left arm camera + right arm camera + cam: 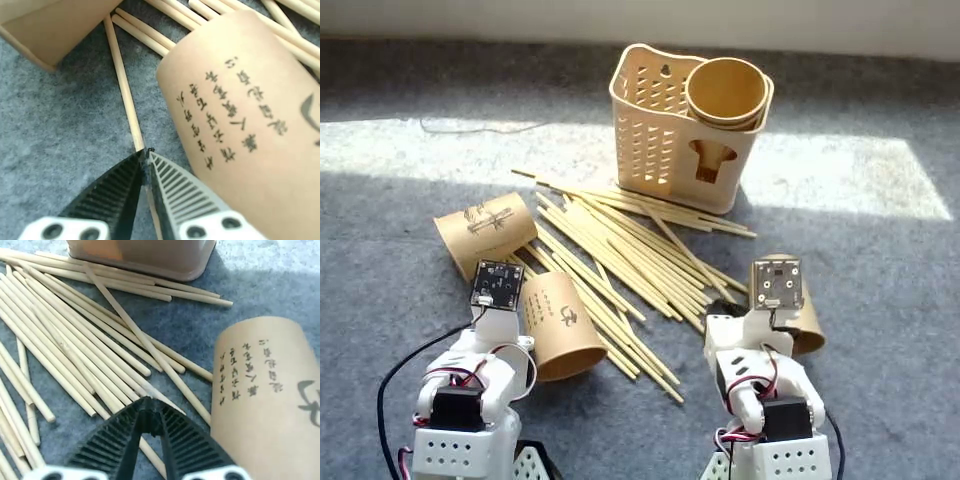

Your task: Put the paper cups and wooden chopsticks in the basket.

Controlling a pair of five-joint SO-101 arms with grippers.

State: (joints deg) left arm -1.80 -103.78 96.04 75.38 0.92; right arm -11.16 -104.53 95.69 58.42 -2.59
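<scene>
Well back on the grey table [880, 300]: basket [665, 150], upright, with stacked cups [725, 90] nested in its right-hand part as seen from above. At its base and fanned out toward both arms: a loose heap of chopsticks [620, 255], flat on the table and crossing one another.

Three more cups tipped on their sides:
- Far-left cup [485, 230], at the heap's left edge.
- Cup by the left arm [560, 325], just beside the left jaws and against the heap.
- Cup by the right arm [808, 325], partly hidden behind that arm's camera, just beside the right jaws.

Left jaws closed, tips down at the table next to the printed cup [250, 125]. One chopstick [122, 85] running straight to the tips and showing again in the slit between them; pinched or merely lying beneath, hard to tell.

Right jaws closed too, low over the near edge of the heap [75, 355], nothing clearly held, printed cup [270, 400] close alongside. Bottom edge of the basket [150, 260] beyond the sticks.
</scene>
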